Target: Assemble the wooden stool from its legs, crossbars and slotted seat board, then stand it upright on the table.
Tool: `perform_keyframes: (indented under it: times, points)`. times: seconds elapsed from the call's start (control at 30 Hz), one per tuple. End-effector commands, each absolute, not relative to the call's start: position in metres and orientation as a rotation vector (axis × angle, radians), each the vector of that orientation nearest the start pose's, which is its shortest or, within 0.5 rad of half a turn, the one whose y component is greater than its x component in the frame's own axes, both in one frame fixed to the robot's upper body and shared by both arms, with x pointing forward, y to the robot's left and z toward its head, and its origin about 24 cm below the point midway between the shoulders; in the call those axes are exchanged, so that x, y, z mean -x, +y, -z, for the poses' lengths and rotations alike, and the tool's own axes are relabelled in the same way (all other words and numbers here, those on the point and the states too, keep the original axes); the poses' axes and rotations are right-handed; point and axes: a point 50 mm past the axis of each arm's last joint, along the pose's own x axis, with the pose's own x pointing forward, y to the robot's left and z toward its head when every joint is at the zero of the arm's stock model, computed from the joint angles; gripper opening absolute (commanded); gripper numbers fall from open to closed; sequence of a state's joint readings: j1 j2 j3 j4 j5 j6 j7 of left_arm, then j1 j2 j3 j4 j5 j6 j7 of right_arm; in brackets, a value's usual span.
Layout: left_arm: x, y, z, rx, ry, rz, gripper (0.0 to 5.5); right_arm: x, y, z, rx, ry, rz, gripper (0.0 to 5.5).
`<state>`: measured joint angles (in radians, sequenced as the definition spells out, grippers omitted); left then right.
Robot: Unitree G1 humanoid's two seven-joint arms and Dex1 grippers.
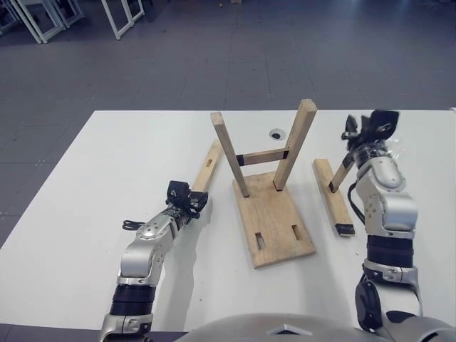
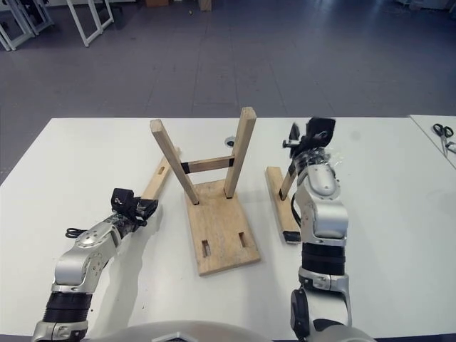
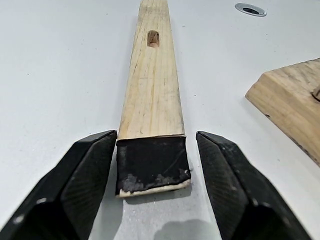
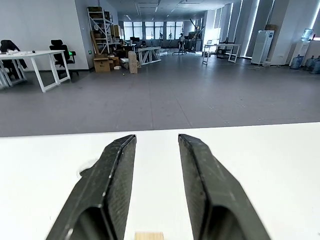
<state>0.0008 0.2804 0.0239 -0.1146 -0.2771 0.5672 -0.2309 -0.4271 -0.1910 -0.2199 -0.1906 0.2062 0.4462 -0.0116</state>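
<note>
- Sitting low at the near left of the table (image 1: 107, 164), your left gripper (image 1: 198, 202) is holding its two fingers spread. One finger is on each side of the black-capped end of a loose leg (image 3: 152, 90), and they are not pinching it.
- That loose leg is lying flat and pointing away from you, just beside the left edge of the seat board.
- The seat board (image 1: 279, 214) is lying flat in the middle of the table, and you are seeing its two near slots (image 1: 261, 241) with nothing in them.
- A second leg (image 1: 333, 198) is lying flat just to the right of the board, and a short crossbar (image 1: 340, 169) is rising tilted from it.
- At the far end of the board, two standing legs (image 1: 229, 153) are leaning apart, and a joining crossbar (image 1: 263, 157) is linking them.
- Your right gripper (image 4: 156, 139) is hanging raised over the top of the short crossbar, with its fingers spread and gripping nothing.
- A small round grommet (image 1: 276, 133) is sitting in the table behind the standing legs.
</note>
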Motion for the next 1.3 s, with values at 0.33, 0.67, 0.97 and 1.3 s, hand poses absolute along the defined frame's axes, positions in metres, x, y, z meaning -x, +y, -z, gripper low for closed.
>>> perform_keyframes:
  times: [0.33, 0.67, 0.97, 1.3]
  points:
    - [-0.219, 0.188, -0.017, 0.067, 0.479, 0.192, 2.94, -0.161, -0.203, -0.058, 0.076, 0.354, -0.097, 3.61]
    - [-0.222, 0.188, -0.018, 0.051, 0.482, 0.211, 2.94, -0.164, -0.215, -0.009, 0.074, 0.562, -0.128, 3.68]
    - [-0.221, 0.188, -0.017, 0.022, 0.503, 0.22, 2.94, -0.181, -0.215, -0.011, 0.079, 0.58, -0.138, 2.12]
    - [-0.208, 0.162, -0.093, 0.445, 0.319, 0.871, 2.94, -0.263, -0.229, -0.172, -0.066, -0.019, -0.212, 2.04]
